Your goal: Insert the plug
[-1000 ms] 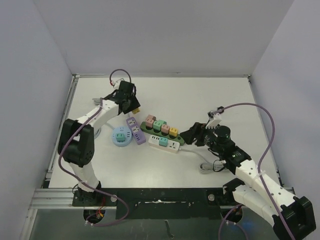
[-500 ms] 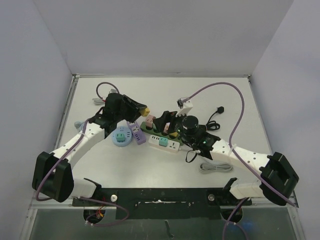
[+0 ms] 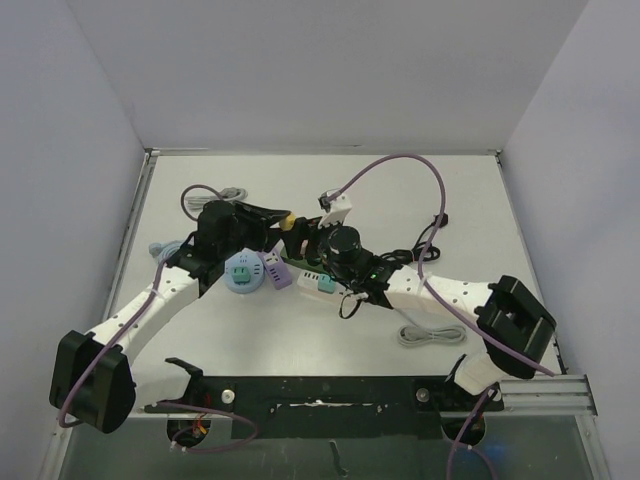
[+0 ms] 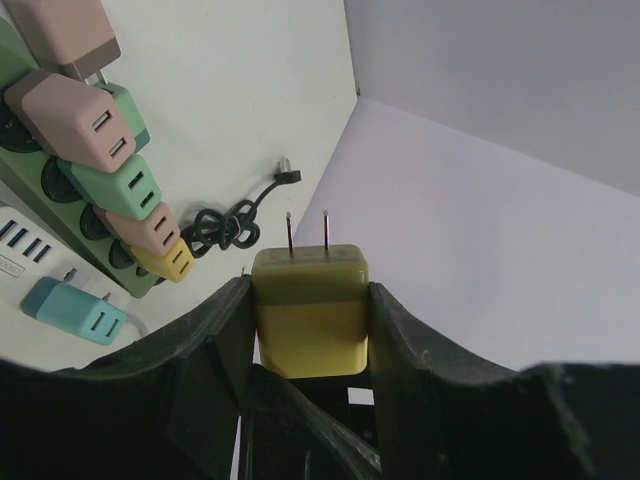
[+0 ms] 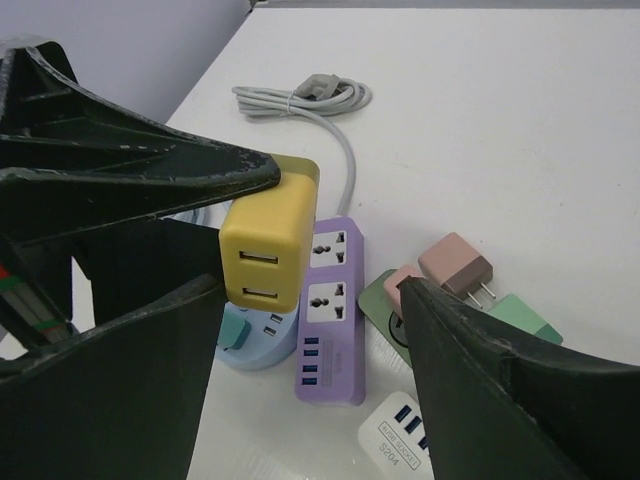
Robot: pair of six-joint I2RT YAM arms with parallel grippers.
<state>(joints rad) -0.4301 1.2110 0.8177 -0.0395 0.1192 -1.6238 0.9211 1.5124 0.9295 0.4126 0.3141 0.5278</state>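
First, nearest the arm bases, a grey coiled cable [image 3: 428, 335] lies at about 5 o'clock on the table [image 3: 300, 345]. Further in, near the centre, sits a white power strip [image 3: 322, 284] with a teal adapter [image 4: 85, 310] plugged into it. At its 9 o'clock lies a purple power strip [image 5: 330, 310], and just beside that a round blue socket [image 3: 243, 272]. Behind the white strip runs a green power strip [image 4: 40, 195] carrying pink, green and yellow adapters.

Over these strips the right gripper [image 5: 310, 300] hangs with its jaws spread wide and the yellow plug between them. At its 9 o'clock the left gripper [image 4: 310, 300] pinches the yellow plug [image 4: 310, 310] by its sides. The plug is in the air over the purple strip and the blue socket, its two prongs pointing away from the fingers.

Farther back, a black cable [image 4: 225, 228] lies bunched at about 2 o'clock, and a white cable coil [image 5: 305, 95] at 11 o'clock.
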